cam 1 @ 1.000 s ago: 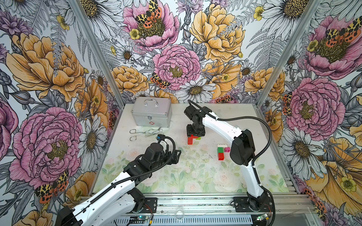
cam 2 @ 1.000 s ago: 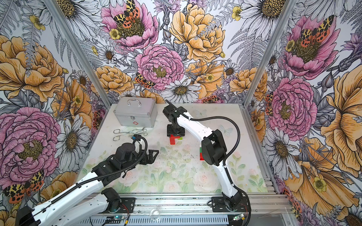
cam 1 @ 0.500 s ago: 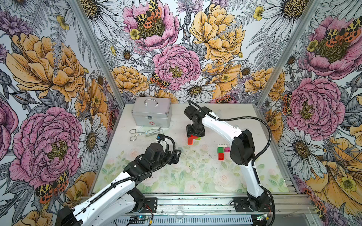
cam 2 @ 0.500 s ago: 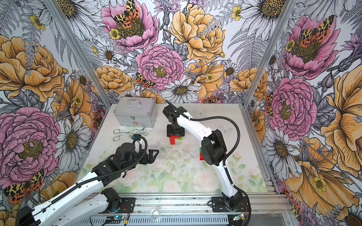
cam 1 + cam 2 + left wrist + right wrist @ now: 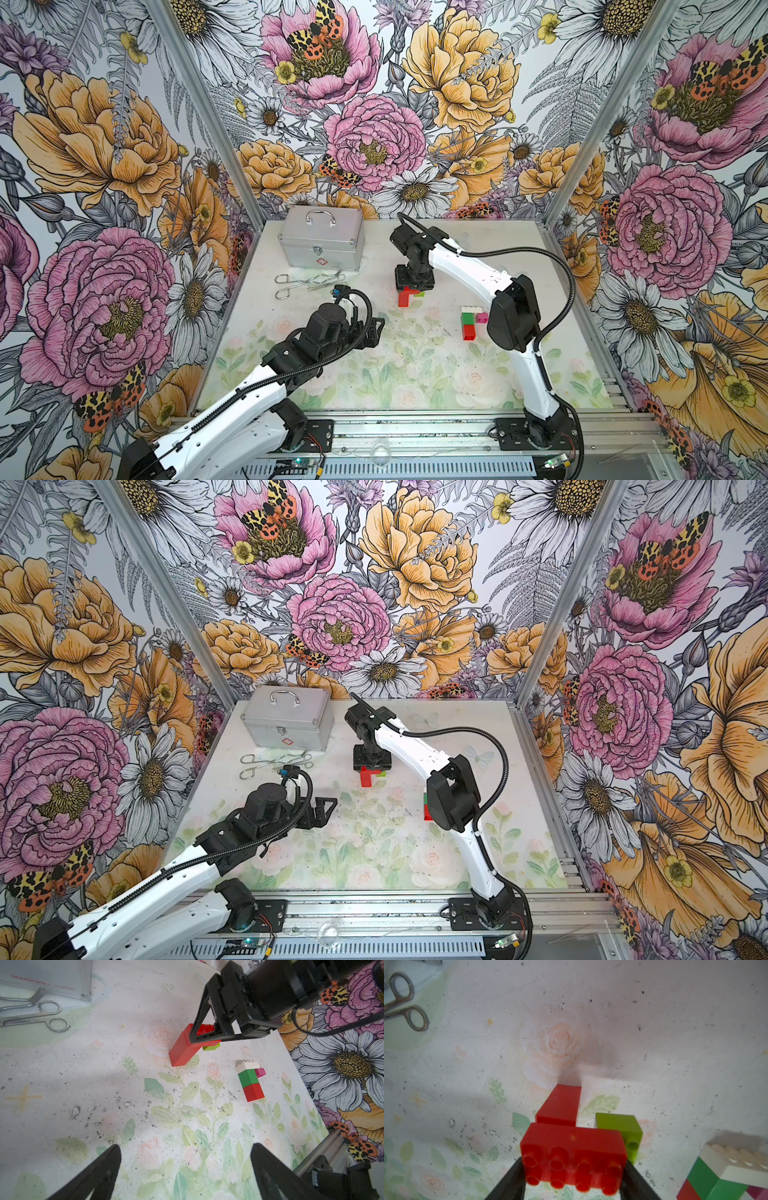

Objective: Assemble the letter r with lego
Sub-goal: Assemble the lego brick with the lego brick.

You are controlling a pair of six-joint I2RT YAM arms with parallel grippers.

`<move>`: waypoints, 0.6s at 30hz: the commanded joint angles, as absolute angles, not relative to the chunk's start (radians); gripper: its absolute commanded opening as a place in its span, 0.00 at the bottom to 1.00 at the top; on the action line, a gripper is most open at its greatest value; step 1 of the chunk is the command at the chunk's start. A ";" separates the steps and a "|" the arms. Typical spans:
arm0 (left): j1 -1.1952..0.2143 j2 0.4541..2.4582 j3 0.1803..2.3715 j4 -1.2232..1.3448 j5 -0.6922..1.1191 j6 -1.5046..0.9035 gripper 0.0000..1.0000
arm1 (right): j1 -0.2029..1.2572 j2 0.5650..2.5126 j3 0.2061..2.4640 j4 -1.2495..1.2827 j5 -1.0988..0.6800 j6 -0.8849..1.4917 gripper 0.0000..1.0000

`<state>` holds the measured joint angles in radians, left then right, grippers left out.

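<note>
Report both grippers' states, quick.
Left gripper: open, empty.
Right gripper: shut on the red brick.

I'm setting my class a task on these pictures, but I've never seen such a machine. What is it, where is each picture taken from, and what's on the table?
It is a robot: a left arm and a right arm fixed at a table, each ending in a two-fingered gripper. Two pictures look down from overhead, nearly identically; two come from cameras on the arms' wrists. The right gripper is closed on a red brick, which meets a second red piece in an L shape, with a lime brick beside it. The left gripper is open and empty. Nearby lies a stack of white, green, red and pink bricks. A metal case and steel tools sit at the back.
</note>
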<state>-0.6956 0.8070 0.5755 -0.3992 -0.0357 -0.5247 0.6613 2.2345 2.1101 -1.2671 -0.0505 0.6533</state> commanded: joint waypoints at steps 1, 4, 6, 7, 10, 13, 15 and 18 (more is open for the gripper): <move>-0.687 0.793 0.584 -0.374 -0.020 -0.528 0.99 | 0.661 2.284 2.114 -1.297 -0.047 0.651 0.31; -0.687 0.790 0.581 -0.373 -0.021 -0.527 0.99 | 0.661 2.297 2.112 -1.310 -0.048 0.646 0.31; -0.687 0.787 0.579 -0.374 -0.021 -0.528 0.99 | 0.661 2.301 2.112 -1.318 -0.042 0.641 0.31; -0.687 0.787 0.578 -0.373 -0.021 -0.528 0.99 | 0.660 2.302 2.111 -1.325 -0.039 0.640 0.31; -0.686 0.788 0.577 -0.370 -0.021 -0.529 0.99 | 0.657 2.317 2.112 -1.342 -0.032 0.630 0.31; -0.686 0.790 0.574 -0.368 -0.019 -0.529 0.99 | 0.657 2.336 2.108 -1.361 -0.029 0.625 0.31; -0.686 0.790 0.570 -0.364 -0.018 -0.530 0.99 | 0.657 2.353 2.106 -1.373 -0.029 0.619 0.31; -0.684 0.791 0.562 -0.354 -0.015 -0.535 0.99 | 0.657 2.375 2.100 -1.388 -0.019 0.613 0.31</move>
<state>-0.6952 0.7994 0.5755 -0.3908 -0.0353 -0.5247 0.6613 2.2616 2.1452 -1.3014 -0.0547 0.6357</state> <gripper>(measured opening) 0.988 0.637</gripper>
